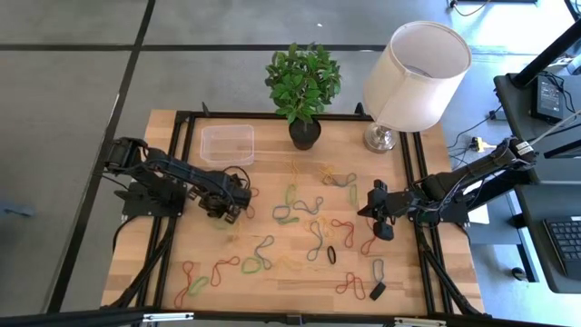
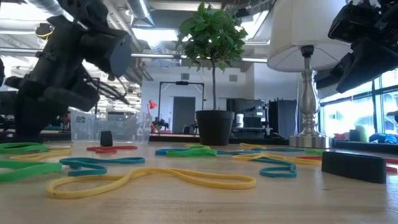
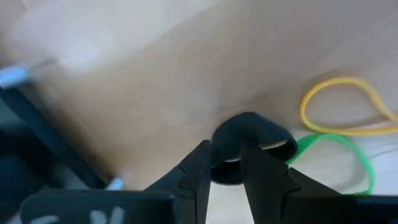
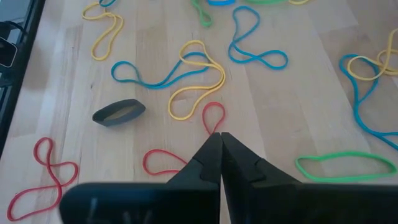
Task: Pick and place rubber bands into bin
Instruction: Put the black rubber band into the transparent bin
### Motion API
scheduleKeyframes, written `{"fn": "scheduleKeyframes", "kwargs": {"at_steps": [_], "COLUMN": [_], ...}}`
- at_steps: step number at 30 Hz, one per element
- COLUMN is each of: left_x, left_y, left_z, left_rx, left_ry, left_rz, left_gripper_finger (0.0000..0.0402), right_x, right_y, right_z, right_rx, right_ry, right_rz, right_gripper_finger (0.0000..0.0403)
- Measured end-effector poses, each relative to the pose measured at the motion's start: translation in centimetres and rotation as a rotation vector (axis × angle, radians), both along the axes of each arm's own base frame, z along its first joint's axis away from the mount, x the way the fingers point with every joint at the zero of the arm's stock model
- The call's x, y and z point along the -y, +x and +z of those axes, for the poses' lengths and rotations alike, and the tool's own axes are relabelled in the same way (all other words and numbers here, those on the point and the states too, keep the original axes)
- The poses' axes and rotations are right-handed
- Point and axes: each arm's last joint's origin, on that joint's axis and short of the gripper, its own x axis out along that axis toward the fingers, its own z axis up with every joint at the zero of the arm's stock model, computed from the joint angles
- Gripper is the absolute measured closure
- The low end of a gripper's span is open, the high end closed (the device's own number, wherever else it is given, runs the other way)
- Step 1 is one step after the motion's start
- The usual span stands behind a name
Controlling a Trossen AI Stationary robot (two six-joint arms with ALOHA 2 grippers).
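Observation:
Rubber bands (image 1: 313,227) in red, green, yellow, blue and black lie loose all over the wooden table. The clear plastic bin (image 1: 227,143) stands at the far left, beside the black plant pot (image 1: 305,133). My left gripper (image 1: 231,211) is down at the table on the near side of the bin. It points down and is closing on a wide black rubber band (image 3: 252,130). A yellow band (image 3: 348,106) and a green one (image 3: 348,155) lie just beside it. My right gripper (image 4: 221,140) hangs shut above red bands (image 4: 214,115) at the table's right and holds nothing. My left gripper has one end of the black band (image 3: 227,140) between its two fingertips (image 3: 202,158). It comes from above, pointing steeply down. The rest of the loop sticks out past the fingers and lies on the table. My gripper's own fingers hide the exact place of contact.
A potted plant and a white table lamp (image 1: 413,77) stand at the far edge. Small black blocks lie near the bin (image 2: 106,138) and at the near right (image 1: 377,291). A dark band (image 4: 118,112) lies ahead of my right gripper. Black frame rails run along the table's sides.

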Motion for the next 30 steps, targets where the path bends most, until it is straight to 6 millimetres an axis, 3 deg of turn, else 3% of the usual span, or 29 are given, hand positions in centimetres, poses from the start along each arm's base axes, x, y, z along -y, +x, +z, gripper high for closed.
{"fn": "scheduleKeyframes", "kwargs": {"at_steps": [7,13,18,30], "left_x": [0.6,0.7,0.7,0.5], "left_y": [-0.1,0.3,0.2,1.1], "left_z": [-0.4,-0.5,-0.4,3.0], "left_rx": [0.022,0.058,0.059,0.134], "left_ry": [-0.033,-0.038,-0.04,0.029], "left_rz": [-0.016,-0.026,-0.035,-0.049], "left_gripper_finger": [0.0336,0.0394,0.04,0.04], "right_x": [0.0,0.0,0.0,0.0], "right_y": [0.0,0.0,0.0,0.0], "right_z": [0.0,0.0,0.0,0.0], "right_rx": [0.0,0.0,0.002,0.003], "right_ry": [-0.003,-0.008,-0.023,-0.024], "right_rz": [0.002,0.006,0.02,0.021], "right_gripper_finger": [0.0396,0.0396,0.0396,0.0396]}}
